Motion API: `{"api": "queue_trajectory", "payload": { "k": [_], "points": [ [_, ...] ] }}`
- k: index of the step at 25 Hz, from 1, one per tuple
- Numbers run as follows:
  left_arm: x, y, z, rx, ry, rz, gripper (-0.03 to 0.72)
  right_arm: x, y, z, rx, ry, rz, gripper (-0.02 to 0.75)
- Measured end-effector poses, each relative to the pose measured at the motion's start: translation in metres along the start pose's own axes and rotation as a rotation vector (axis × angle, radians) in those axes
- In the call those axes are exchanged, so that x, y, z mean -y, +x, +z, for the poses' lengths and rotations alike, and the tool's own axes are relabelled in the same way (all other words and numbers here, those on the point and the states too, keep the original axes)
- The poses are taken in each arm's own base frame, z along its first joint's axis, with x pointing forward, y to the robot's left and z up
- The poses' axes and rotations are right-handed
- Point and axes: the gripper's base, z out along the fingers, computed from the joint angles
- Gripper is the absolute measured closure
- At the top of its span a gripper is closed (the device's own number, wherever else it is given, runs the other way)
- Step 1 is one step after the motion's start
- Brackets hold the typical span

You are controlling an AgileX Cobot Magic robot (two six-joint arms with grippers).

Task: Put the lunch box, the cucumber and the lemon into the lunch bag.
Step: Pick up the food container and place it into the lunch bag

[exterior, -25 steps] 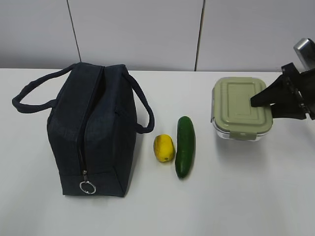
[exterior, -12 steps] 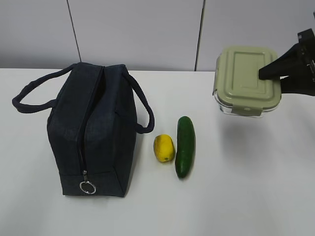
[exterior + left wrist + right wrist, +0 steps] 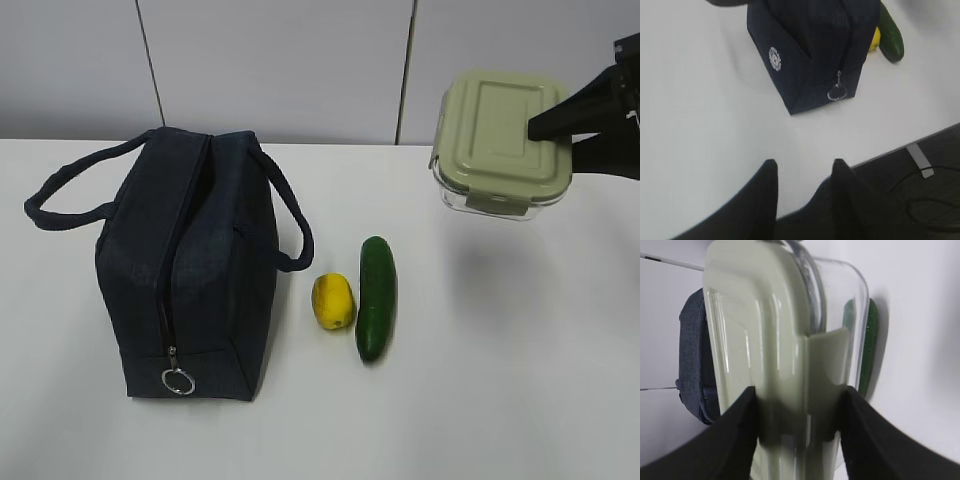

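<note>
My right gripper (image 3: 556, 134) is shut on the lunch box (image 3: 500, 140), a clear glass container with a sage-green lid, and holds it in the air at the upper right, well above the table. In the right wrist view the lunch box (image 3: 775, 340) fills the space between the fingers (image 3: 742, 430). The dark green cucumber (image 3: 377, 297) and the yellow lemon (image 3: 333, 300) lie side by side on the table, right of the navy lunch bag (image 3: 190, 265). The bag's top zipper looks closed, its silver ring pull (image 3: 178, 381) at the near end. My left gripper (image 3: 804, 170) is open and empty above the table's front edge.
The white table (image 3: 500, 400) runs to a grey panelled wall (image 3: 280, 60) behind. The bag's loop handles (image 3: 60, 195) stick out to both sides. In the left wrist view the table edge (image 3: 910, 142), floor and a cable show at lower right.
My right gripper has lifted the lunch box higher, from already hanging in the air at the right side. The bag, lemon and cucumber have not moved.
</note>
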Motion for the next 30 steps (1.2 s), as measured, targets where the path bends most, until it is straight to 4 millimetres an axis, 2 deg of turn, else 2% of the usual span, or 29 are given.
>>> {"api": "queue_trajectory", "payload": {
  "k": [5, 10, 20, 26, 30],
  "points": [
    [0.0, -0.017, 0.014, 0.007, 0.032, -0.051, 0.449, -0.012, 0.001, -0.002, 0.014, -0.018, -0.008, 0.377],
    [-0.001, -0.033, 0.037, -0.044, 0.056, -0.119, 0.449, -0.031, 0.007, 0.012, -0.022, -0.062, -0.041, 0.377],
    [-0.004, -0.1, 0.066, -0.147, 0.064, -0.151, 0.449, -0.066, 0.02, 0.041, -0.083, -0.183, -0.065, 0.377],
    [-0.009, -0.137, 0.108, -0.328, 0.074, -0.17, 0.447, -0.072, 0.018, 0.042, -0.058, -0.233, -0.047, 0.377],
    [-0.014, -0.159, 0.136, -0.383, 0.076, -0.177, 0.425, -0.072, 0.018, 0.042, -0.055, -0.236, -0.049, 0.377]
  ]
}}
